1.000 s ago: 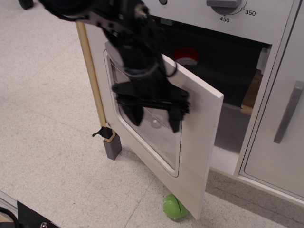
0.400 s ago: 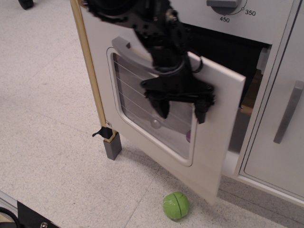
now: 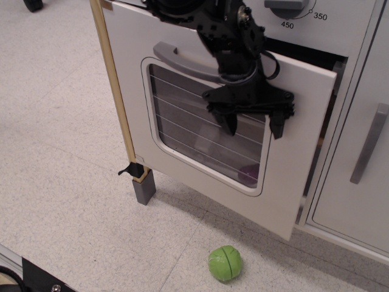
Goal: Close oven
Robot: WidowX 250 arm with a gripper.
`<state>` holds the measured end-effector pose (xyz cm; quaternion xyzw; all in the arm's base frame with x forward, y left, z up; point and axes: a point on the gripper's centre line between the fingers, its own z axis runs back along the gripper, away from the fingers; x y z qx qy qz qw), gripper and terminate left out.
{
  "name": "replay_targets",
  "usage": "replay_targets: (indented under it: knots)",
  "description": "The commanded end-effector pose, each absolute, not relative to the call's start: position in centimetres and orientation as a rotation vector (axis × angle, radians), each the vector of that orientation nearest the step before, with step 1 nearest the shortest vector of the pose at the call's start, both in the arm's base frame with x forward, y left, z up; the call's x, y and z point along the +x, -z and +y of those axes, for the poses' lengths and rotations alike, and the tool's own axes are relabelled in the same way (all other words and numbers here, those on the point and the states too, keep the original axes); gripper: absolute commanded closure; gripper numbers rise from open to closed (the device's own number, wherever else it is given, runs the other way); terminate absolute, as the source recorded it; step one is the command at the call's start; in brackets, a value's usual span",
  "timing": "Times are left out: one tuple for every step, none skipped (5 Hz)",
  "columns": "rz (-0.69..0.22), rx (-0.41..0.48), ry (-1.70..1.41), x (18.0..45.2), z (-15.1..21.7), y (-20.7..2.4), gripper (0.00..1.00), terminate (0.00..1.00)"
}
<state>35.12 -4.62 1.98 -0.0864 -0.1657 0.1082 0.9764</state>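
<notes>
Oven door [image 3: 292,182] nearly shut — gripper [image 3: 252,126] spread against its window.

Black arm reaching down from top; pincer [image 3: 252,125] pointing downward, fingers spread apart, empty.

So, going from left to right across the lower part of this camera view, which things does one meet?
Grey cabinet foot → green ball on the floor → free edge of the oven door → vertical grey handle of the narrow cabinet door.
</notes>
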Motion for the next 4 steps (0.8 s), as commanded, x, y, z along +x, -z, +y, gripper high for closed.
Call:
replay_targets:
  knots:
    - [-0.408,-0.174,-0.245,38.7,-4.3,-3.5,0.00,0.00]
    - [-0.396,-0.199,-0.280,39.4,-4.4,-3.5,0.00,0.00]
    - [-0.417,-0.216,-0.262,38.6,-4.1,-4.1,0.00,0.00]
    - [-0.432,-0.216,-0.238,37.5,-4.0,-4.0,0.00,0.00]
